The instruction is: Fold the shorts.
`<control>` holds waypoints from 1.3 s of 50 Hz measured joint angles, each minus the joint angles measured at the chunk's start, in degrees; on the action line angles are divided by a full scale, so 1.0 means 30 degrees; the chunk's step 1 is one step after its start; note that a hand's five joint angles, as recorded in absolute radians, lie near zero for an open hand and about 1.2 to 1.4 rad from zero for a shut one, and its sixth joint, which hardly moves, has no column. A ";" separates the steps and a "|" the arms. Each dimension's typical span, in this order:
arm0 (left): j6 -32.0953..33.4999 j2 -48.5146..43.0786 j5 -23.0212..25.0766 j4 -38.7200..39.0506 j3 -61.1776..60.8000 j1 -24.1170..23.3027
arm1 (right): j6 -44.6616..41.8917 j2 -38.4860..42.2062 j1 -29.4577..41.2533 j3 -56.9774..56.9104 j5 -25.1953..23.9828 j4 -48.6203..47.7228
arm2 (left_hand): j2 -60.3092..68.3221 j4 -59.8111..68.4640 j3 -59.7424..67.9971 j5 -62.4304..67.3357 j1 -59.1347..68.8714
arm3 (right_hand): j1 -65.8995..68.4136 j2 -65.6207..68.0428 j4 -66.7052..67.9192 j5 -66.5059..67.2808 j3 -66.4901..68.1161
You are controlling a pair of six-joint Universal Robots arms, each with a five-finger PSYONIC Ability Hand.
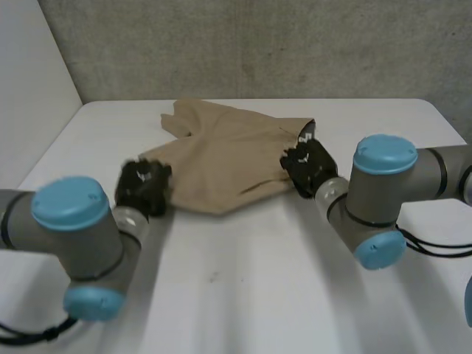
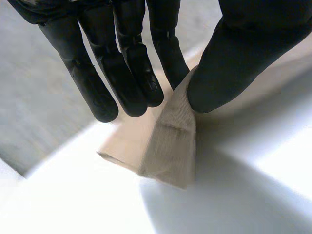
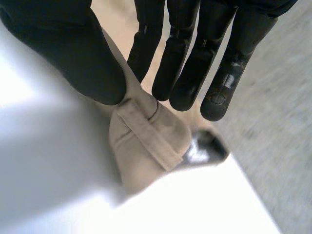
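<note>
White tabletop (image 1: 243, 295) is taking up most of the head view. Tan shorts (image 1: 221, 158) are partly lifted off it toward the far middle, the near side held up by both hands, spread side to side. The long axis is running roughly from one robot hand to the other, and the leg ends are pointing to the far left.

The left arm (image 1: 70, 236) and right arm (image 1: 391, 192) are both reaching in from the near side, one at each end of the near edge of the shorts. The left robot hand (image 1: 144, 188) is sitting at the near-left corner of the cloth. In its wrist view the fingers (image 2: 131, 78) and thumb (image 2: 229, 68) are closing together with a raised flap of tan fabric caught between them, so it is reading as pinching the shorts. The right robot hand (image 1: 308, 166) is sitting at the near-right corner, by the waistband opening. In its wrist view the thumb (image 3: 78, 53) is pressing cloth against the fingers (image 3: 183, 68), so it is clamping the shorts too.

Key relation: the bulk of the shorts is lying beyond both hands, away from the robot. Neither hand is nearer, each holding its own corner. Judging from that, the fold is likely calling for carrying the near edge away over the far part, both hands moving level so the edge is not skewing.

A belt loop (image 3: 146, 134) is showing just under the right fingertips, with a small dark label (image 3: 202, 148) beside it.
</note>
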 measured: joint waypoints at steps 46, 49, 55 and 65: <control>0.3077 0.7857 0.1256 -1.3240 -0.3480 -0.2864 | -0.5280 -1.0059 -0.1587 0.9655 0.1028 1.2394 | 0.0003 -0.0002 0.0003 0.0000 -0.0002 | 0.0000 0.0171 0.0000 0.0002 0.0000; 0.4035 0.7243 0.1404 -1.2229 -0.1987 -0.2755 | -0.4316 -0.9965 -0.1877 0.8271 0.0730 1.1914 | 0.0003 0.0000 0.0003 0.0435 0.0000 | 0.0000 0.0171 0.0000 0.0002 0.0000; 0.6865 0.3592 0.1504 -0.8110 0.3511 -0.2429 | -0.0835 -0.8152 -0.2156 0.3934 0.0538 1.0173 | 0.0006 0.0002 0.0005 0.0435 0.0000 | 0.0000 0.0171 0.0002 0.0002 0.0000; 0.8420 -0.4656 0.1542 -0.4403 1.3126 -0.1945 | 0.0850 -0.3947 -0.1929 -0.1089 0.1848 0.6947 | 0.0012 0.0003 0.0006 0.0435 0.0000 | 0.0000 0.0171 0.0003 0.0002 0.0000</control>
